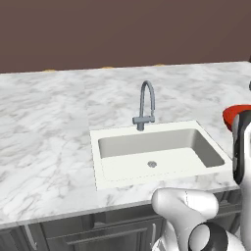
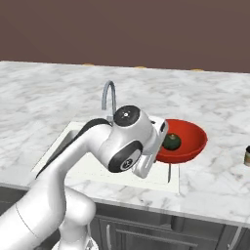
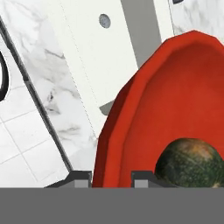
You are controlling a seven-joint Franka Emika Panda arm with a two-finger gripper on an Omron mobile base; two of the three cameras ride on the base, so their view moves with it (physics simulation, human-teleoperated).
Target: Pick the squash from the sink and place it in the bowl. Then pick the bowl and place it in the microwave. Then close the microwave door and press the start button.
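- Right now the squash (image 2: pixel 172 141) lies inside the bowl (image 2: pixel 193 141), on the bowl's floor toward the side nearest the arm; in the hand view it shows as a dark green ball with a pale brown patch (image 3: pixel 191 162), low in the red hollow.
- The bowl is held up in the air by the gripper, over the sink's right edge, upright; its red rim (image 1: pixel 234 113) peeks out at the right border of the left base view, partly behind the arm.
- The gripper (image 3: pixel 111 177) sits at the bowl's near rim: its two dark finger tips stand one on either side of the red wall, one outside the bowl and one inside, with a narrow gap between them.
- The fingers hold the rim.
- The sink (image 1: pixel 157 154) has its round drain (image 1: pixel 152 164) bare, and the curved grey faucet (image 1: pixel 146 105) rises behind the basin.
- A small dark object (image 2: pixel 247 156) stands on the counter at the far right, well apart from the bowl, too cut off to name.
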